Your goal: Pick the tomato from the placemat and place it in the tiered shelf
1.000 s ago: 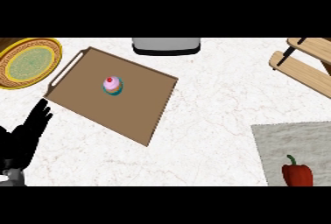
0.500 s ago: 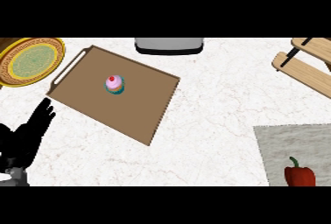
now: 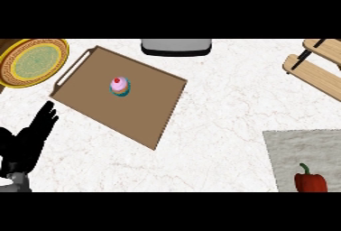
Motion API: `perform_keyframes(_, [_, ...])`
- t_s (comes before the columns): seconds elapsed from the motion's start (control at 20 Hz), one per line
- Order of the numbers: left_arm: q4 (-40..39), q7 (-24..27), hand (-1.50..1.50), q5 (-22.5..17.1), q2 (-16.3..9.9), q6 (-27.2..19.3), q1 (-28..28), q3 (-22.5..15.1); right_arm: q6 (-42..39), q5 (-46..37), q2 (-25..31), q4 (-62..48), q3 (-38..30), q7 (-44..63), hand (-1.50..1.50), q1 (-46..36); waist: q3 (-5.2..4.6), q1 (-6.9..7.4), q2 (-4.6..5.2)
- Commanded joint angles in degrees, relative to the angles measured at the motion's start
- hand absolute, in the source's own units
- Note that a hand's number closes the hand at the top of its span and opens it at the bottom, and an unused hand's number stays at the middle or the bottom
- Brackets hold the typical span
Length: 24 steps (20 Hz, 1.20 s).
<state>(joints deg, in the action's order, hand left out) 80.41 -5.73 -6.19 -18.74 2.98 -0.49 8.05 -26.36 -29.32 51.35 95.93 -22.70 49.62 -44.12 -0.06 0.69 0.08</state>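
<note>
— Resting at the left edge, the left hand (image 3: 30,140) shows straight fingers and holds nothing; the right hand is out of view. Where's the tomato?

— The red thing with a green stem (image 3: 310,181) sits on the grey placemat (image 3: 300,149), lower right, well apart from the wooden tiered shelf (image 3: 316,65).

— The risk?

— It looks pepper-like; a grasp by the stem could slip.

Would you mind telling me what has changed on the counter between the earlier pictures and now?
Nothing was taken hold of or let go. The whole view slid slightly: the red vegetable on the grey placemat sits further right in the picture, the wooden shelf too. The left hand rests open at the left edge as before. The tray, cupcake and plate kept their places.
</note>
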Motion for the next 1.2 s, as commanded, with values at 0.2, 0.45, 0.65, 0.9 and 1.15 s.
perform_keyframes(0.2, [-1.4, -0.1, 0.00, -0.4, -1.2, 2.4, -1.1, 1.8, 4.5, -6.1, 2.7, -11.9, 2.8, -5.6, 1.50, -1.7, 0.02, -0.10, 0.08])
perform_keyframes(0.45, [-3.2, 1.4, 0.00, 1.0, 0.1, 1.4, -2.4, 1.5, 10.4, -11.3, 3.0, -22.4, 5.8, -12.3, 1.50, -2.6, 0.02, -0.02, 0.22])
perform_keyframes(0.65, [0.3, -0.6, 0.00, 2.1, 1.1, 0.3, -1.4, 0.5, 12.6, -12.0, 6.5, -34.9, 4.7, -18.9, 1.50, -8.8, 0.04, 0.61, 0.31])
perform_keyframes(0.9, [2.9, -0.8, 0.00, 0.8, 0.9, 2.0, 2.2, 1.8, 18.1, -12.2, 1.7, -36.9, 3.6, -19.7, 1.50, -5.7, 0.07, 0.07, -0.02])
perform_keyframes(1.15, [-2.9, 1.7, 0.00, 1.6, 1.2, 2.0, -1.8, 2.1, 25.4, -15.7, 2.7, -54.0, 3.8, -27.3, 1.50, -10.1, 0.07, 0.83, 0.51])
